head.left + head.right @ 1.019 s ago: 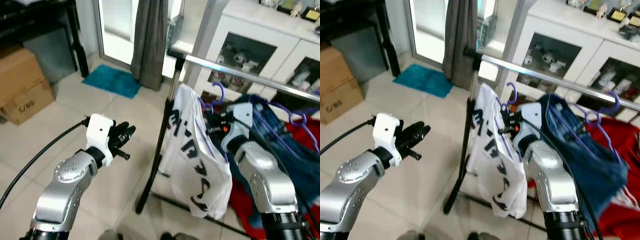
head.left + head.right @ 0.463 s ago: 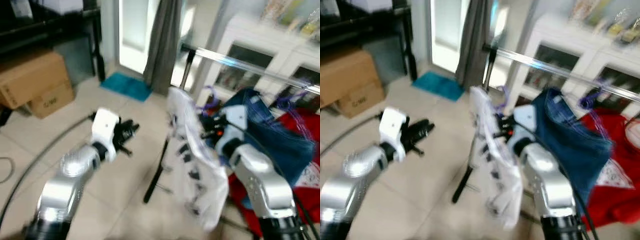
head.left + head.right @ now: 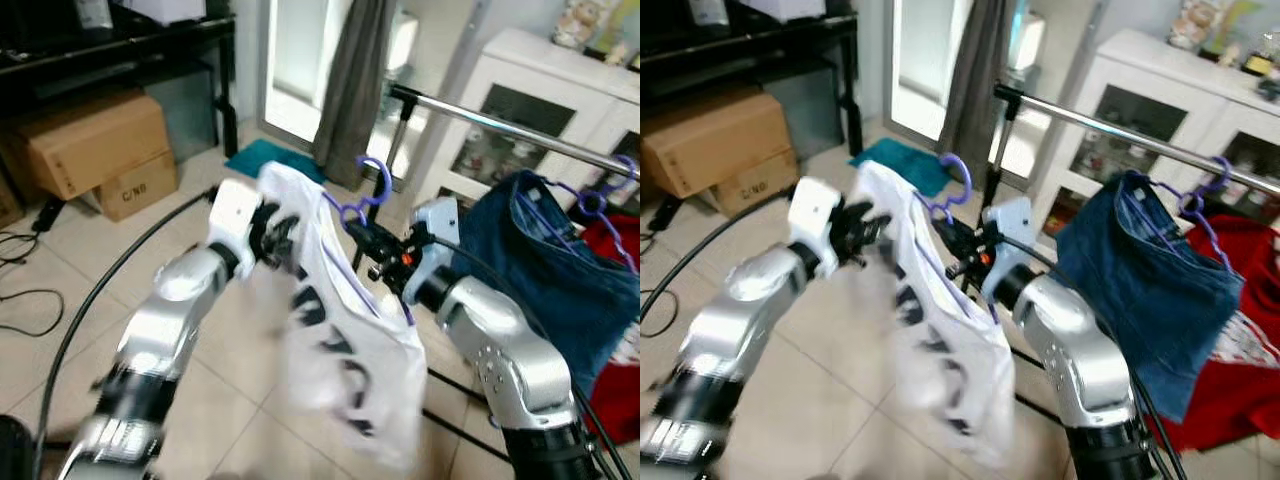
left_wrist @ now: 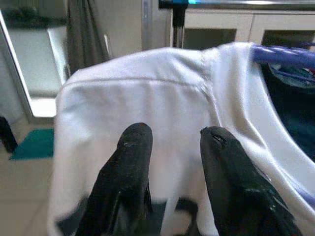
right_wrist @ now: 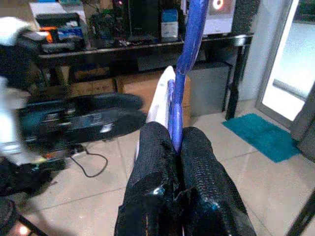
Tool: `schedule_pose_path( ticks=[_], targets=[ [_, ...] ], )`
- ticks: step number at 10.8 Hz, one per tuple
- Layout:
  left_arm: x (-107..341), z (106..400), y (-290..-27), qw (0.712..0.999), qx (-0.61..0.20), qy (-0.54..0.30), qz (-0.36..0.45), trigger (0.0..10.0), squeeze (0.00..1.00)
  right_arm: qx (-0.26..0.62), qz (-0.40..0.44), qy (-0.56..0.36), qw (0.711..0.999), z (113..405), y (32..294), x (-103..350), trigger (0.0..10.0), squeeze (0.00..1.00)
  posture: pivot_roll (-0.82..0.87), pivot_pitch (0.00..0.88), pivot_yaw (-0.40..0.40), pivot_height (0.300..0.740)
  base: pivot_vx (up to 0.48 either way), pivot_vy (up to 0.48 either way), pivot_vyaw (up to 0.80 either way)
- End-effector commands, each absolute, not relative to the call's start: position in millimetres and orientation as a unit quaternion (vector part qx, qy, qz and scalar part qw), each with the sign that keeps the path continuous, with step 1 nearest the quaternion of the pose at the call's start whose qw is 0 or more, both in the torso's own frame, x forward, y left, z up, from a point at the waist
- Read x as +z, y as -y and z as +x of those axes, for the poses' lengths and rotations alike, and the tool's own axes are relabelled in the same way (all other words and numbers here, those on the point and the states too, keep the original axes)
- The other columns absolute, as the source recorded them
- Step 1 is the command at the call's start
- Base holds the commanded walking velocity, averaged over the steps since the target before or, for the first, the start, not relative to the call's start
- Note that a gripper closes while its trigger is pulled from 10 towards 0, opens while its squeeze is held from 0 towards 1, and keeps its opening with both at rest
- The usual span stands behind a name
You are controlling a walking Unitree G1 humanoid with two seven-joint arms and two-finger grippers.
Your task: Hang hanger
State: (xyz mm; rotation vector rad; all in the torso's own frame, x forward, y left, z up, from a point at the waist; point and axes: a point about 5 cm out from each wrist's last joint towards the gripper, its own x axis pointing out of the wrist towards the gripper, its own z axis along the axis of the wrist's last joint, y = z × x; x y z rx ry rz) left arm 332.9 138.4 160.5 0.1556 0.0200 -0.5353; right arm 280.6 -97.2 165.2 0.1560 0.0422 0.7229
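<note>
A white cabinet (image 3: pixel 560 75) with glass doors stands at the far right; small objects sit behind the glass, too blurred to identify. In front of it a clothes rack runs across, its silver rail (image 3: pixel 500 125) carried on a black upright post (image 3: pixel 1002 130). A grey curtain (image 3: pixel 350 80) hangs beside a bright doorway, with a teal mat (image 3: pixel 895 160) on the tiled floor (image 3: pixel 60 370) at its foot. At far left a dark desk (image 3: pixel 120 45) stands over two cardboard boxes (image 3: pixel 95 150); their contents cannot be told. Black cables (image 3: pixel 25 310) lie on the floor near the left edge.

On the rail's right portion a blue denim garment (image 3: pixel 555 270) hangs on a purple hanger, and a red garment (image 3: pixel 1240 330) hangs just behind it.

The white shirt (image 3: pixel 345 350) with dark lettering is held up in front of the rack, below the rail and not on it. It hangs on the purple hanger (image 3: pixel 365 195), whose hook stands free above the shirt's collar.

The right claw (image 5: pixel 174 147) is closed tightly on the hanger's neck, both black fingers (image 5: pixel 152 162) pressed against the purple shaft. In the head views it sits at the shirt's collar (image 3: pixel 385 255).

The left claw (image 4: pixel 172 147) has its fingers parted, both in front of the cloth just below the shirt's shoulder; they are not pinching the cloth. In the head views it sits against the shirt's left shoulder (image 3: pixel 270 235).
</note>
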Motion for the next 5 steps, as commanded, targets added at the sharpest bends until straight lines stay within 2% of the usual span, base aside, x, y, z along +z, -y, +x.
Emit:
schedule_pose_path(
  ticks=[1, 5],
  targets=[
    [165.5, 337.8, -135.3, 0.962, -0.261, 0.005, 0.08, 10.0, 0.0, 0.362, 0.071, 0.0, 0.929, 281.3, 97.4, 177.4, 0.0, 0.0, -0.07, 0.0, -0.124, 0.74, 0.0, 0.0, 0.0],
    [161.0, 336.3, -117.8, 0.944, -0.323, 0.007, 0.072, 10.0, 0.0, 0.381, 0.067, 0.003, 0.922, 285.1, 93.2, 181.1, 0.0, 0.0, -0.07, 0.0, -0.134, 0.74, 0.0, 0.0, 0.0]
  ],
)
